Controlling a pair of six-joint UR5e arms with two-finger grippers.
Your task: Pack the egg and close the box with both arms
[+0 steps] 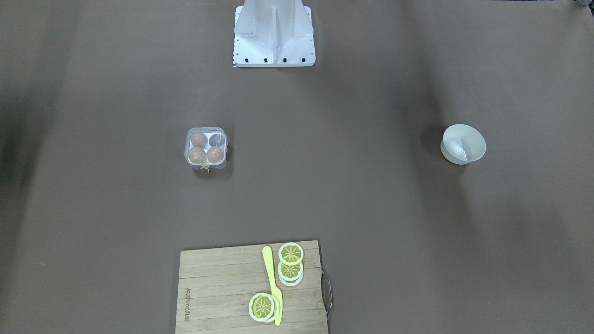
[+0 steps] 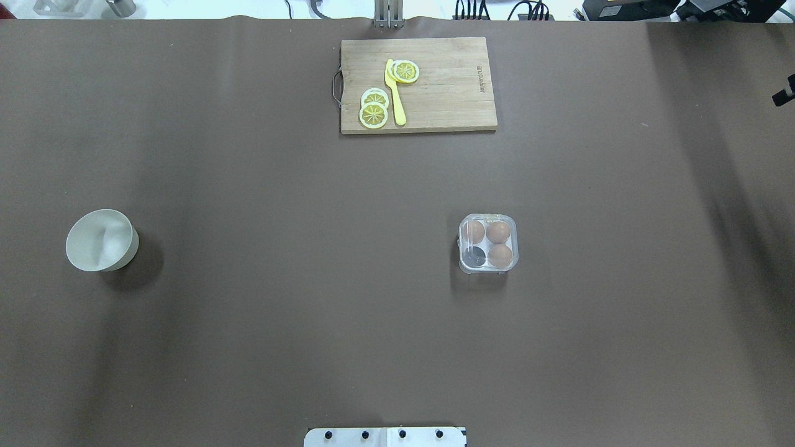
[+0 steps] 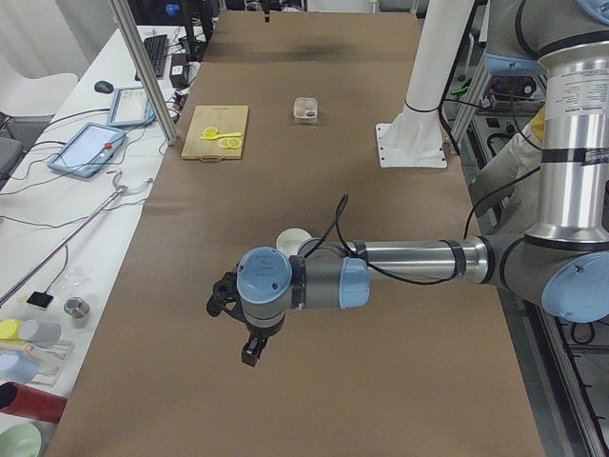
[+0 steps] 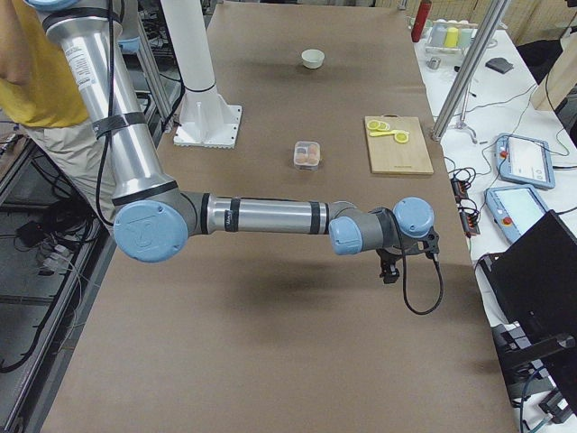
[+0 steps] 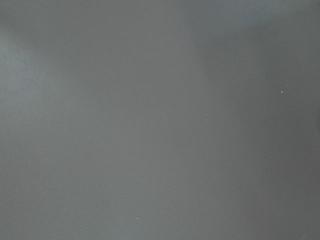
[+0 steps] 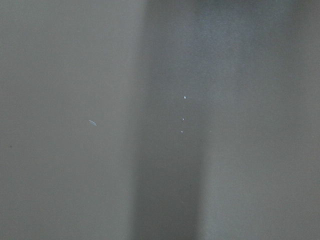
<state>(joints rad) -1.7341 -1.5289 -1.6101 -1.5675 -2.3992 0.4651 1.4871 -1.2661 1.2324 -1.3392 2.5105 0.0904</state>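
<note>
The robot's silver-grey left arm with light-blue joint caps (image 3: pixel 409 262) is filling the foreground of the left side view, reaching low across the middle of the frame. Its black two-finger left gripper (image 3: pixel 249 345) is hanging over the brown-covered table (image 3: pixel 314 400). I cannot tell from this angle whether its fingers are apart or together. The matching right arm (image 4: pixel 270 216) is stretching across the centre of the right side view. Its black right gripper (image 4: pixel 389 269) is pointing down near the table's edge, and its state is just as unreadable. Both wrist cameras are showing only blurred brown surface.

The small square egg carton with white tray, dark cups and clear hinged lid (image 2: pixel 489 243) is sitting right of centre in the overhead view, well apart from both grippers. Three smooth orange-brown eggs (image 2: pixel 498 232) are resting in three of its cups, while the lower-left cup (image 2: pixel 476 254) is standing empty. Glare lines are running across the top, so the lid is probably lying down over the eggs, though I cannot say it is latched. I am seeing no egg outside the carton. My judgement is that packing is looking finished and the arms are being held wide so that nothing is crowding the carton.

The pale round bowl (image 2: pixel 93 239) at the overhead view's left is lying well off from the carton. So is the wooden cutting board (image 2: pixel 447 93) at top centre, which is carrying yellow lemon slices (image 2: pixel 373 115) and a yellow plastic knife (image 2: pixel 397 105). Both are out of any working path.
</note>
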